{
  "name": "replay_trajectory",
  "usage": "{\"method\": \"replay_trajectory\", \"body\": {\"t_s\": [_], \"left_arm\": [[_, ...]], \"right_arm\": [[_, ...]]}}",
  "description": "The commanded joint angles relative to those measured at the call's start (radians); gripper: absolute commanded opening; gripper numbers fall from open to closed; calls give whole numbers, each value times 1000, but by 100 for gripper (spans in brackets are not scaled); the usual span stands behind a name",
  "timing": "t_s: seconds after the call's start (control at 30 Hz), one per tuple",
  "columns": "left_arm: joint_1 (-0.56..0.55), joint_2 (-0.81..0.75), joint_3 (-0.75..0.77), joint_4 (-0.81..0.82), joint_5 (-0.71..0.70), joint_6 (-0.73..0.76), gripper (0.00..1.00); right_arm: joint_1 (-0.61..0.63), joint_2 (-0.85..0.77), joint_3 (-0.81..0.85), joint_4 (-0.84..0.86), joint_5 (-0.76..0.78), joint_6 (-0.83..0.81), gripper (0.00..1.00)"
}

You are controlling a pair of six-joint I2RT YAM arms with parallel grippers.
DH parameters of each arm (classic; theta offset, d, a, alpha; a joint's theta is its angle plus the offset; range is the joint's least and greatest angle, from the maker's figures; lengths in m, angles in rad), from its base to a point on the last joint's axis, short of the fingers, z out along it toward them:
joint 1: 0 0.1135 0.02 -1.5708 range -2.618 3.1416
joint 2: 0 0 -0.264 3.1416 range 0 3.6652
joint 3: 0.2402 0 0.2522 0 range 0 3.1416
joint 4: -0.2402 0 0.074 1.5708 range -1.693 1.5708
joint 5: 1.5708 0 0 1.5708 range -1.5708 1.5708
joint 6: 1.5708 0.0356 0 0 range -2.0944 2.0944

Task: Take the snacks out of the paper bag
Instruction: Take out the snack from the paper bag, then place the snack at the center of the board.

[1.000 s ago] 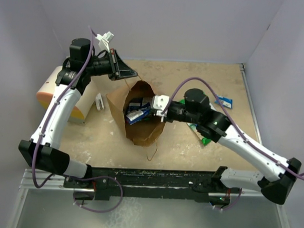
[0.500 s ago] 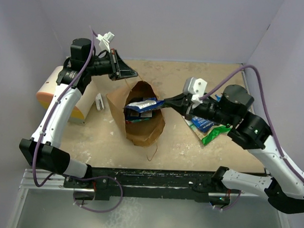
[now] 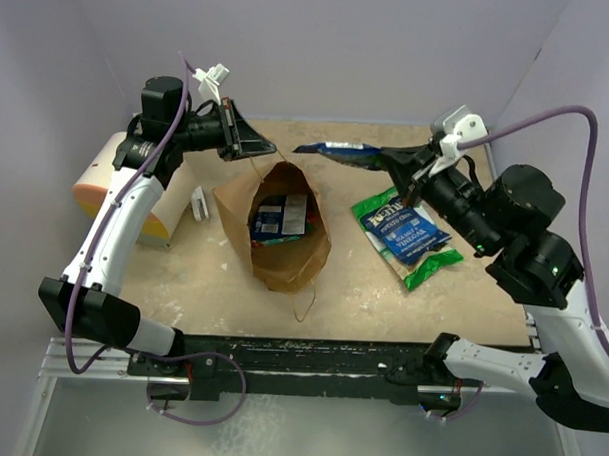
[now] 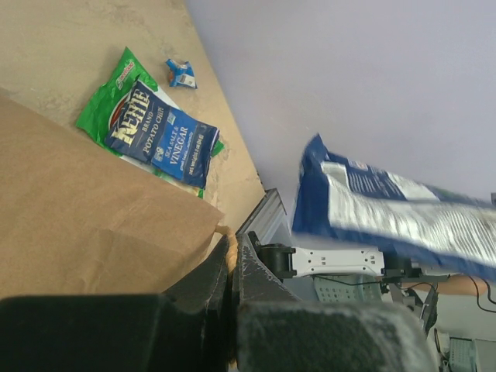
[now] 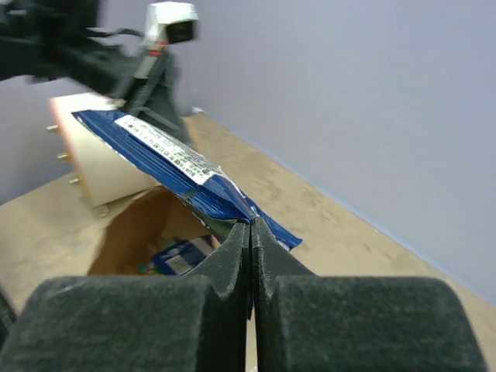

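From above we see our left gripper (image 3: 267, 147), upper left, pinching the bag (image 3: 283, 262) by its handle to keep its mouth open; its wrist view shows the jaws closed, lower centre; our right gripper (image 5: 251, 225) clamps a blue packet (image 5: 155, 143), upper centre, lifted out.

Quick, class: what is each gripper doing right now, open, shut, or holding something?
Left gripper: shut, pinching the paper bag by its top.
Right gripper: shut on the dark blue packet, held in the air.
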Motion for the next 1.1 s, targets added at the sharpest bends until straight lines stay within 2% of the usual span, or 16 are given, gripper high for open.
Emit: {"method": "replay_trajectory", "body": {"t_s": [0.0,0.1,0.2,0.27,0.33,0.43,0.53,0.7,0.9,1.07], "left_arm": [[6,-27,18,38,4,11,0],[6,-28,15,46,8,6,0],[6,-30,18,49,9,6,0],[6,-32,17,49,13,4,0],[6,-37,15,49,13,4,0],[6,-42,17,46,15,7,0],[6,-47,14,38,12,14,0],[7,-43,10,44,11,15,0],[7,-36,10,54,20,8,0],[7,-38,10,49,22,11,0]], "right_arm": [[-56,55,21,43,289,109,0],[-135,83,-34,53,279,137,0],[-255,55,-211,232,127,39,0],[-337,64,-278,280,58,-11,0],[-399,85,-325,296,26,-38,0],[-491,125,-346,249,18,34,0],[-547,143,-362,236,-26,195,0],[-582,141,-434,266,-20,629,0],[-597,144,-536,363,159,1068,0],[-598,149,-611,403,322,1345,0]]}}
